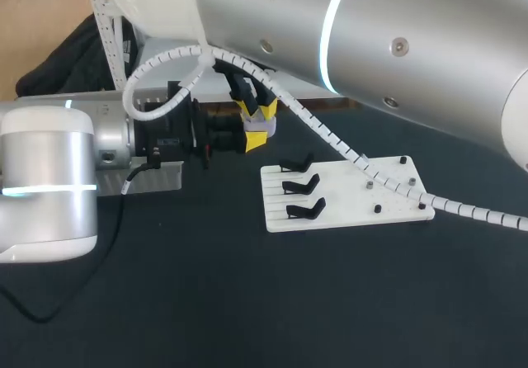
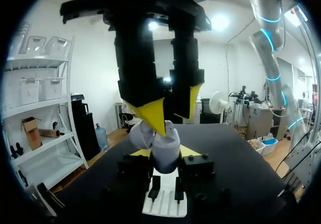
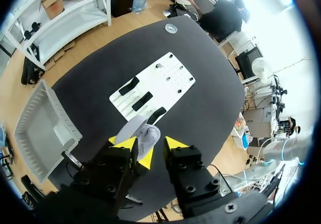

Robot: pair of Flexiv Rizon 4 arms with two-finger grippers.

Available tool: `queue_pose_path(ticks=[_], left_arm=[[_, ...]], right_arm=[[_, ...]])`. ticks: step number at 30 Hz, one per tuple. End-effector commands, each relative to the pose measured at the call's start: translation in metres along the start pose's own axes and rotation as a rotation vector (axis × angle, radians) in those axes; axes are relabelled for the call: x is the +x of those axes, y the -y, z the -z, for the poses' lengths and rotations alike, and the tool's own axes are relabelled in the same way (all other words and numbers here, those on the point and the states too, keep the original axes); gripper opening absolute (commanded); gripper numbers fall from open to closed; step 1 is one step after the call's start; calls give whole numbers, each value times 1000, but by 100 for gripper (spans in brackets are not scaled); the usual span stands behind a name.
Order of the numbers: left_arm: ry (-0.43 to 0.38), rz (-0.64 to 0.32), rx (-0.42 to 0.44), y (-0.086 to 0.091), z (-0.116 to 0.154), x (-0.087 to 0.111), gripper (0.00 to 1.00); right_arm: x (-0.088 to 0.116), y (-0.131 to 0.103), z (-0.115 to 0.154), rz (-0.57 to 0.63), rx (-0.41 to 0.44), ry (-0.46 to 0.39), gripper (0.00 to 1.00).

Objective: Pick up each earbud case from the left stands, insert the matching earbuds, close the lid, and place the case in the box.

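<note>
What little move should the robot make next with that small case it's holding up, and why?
Probably draw the right gripper up and away, leaving the lid open. The left gripper grips the case, its lid stands open, and the right gripper hangs open right above it. Whether both earbuds are inside, I cannot tell.

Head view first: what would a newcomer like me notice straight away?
Above the dark table, the left pincer clamps a small pale case, and the right pincer hangs right over it. Beside them lies a white board with three black stands.
</note>
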State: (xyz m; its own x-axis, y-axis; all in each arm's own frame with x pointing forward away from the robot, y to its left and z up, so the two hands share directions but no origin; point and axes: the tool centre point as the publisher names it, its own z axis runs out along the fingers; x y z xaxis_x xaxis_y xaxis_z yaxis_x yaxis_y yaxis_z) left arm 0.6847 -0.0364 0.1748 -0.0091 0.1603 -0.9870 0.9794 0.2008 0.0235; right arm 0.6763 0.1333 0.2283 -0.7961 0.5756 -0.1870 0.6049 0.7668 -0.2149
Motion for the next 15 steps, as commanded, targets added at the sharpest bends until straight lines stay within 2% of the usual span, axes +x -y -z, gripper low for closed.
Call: queue_pose_path(ticks=[1,5,11,15], left_arm=[[3,-1,-4,1,-1,1,0],[3,-1,-4,1,-1,1,0],[3,-1,-4,1,-1,1,0],[3,-1,-4,1,-1,1,0]], right_arm=[[7,19,13,0,-33,20,34],[9,33,24,21,-84,35,34],[1,52,27,124,-230,96,36],[-6,65,25,218,-397,87,40]])
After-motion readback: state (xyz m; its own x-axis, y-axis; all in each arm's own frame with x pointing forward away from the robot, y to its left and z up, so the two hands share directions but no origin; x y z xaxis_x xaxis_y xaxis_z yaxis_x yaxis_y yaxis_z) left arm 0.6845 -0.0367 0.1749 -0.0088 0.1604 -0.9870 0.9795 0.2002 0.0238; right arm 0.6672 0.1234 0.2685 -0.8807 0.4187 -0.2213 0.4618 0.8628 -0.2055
